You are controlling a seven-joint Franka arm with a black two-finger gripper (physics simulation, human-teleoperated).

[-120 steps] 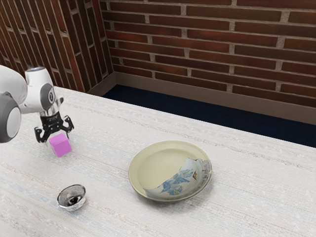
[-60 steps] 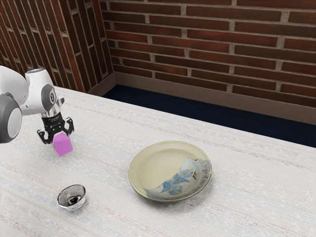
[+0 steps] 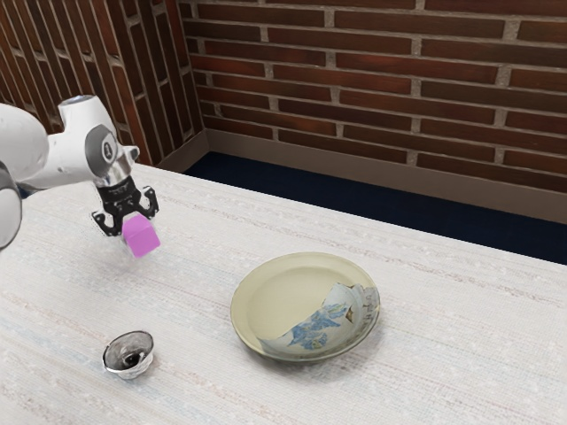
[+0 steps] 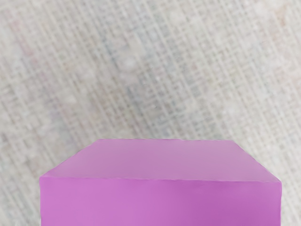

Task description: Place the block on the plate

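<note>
The pale table point(image 3: 443, 310) spreads below the gripper point(image 3: 138, 228). From the gripper, the plate point(image 3: 246, 297) lies toward the exterior view's right; the small bowl point(image 3: 115, 365) sits nearer that camera. The pink block point(image 3: 142, 237) is gripped between both fingers, above the table.

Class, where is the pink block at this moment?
The pink block is toward the exterior view's left, held in the black tool over the table, with the plate nearer the exterior view's right.
</note>
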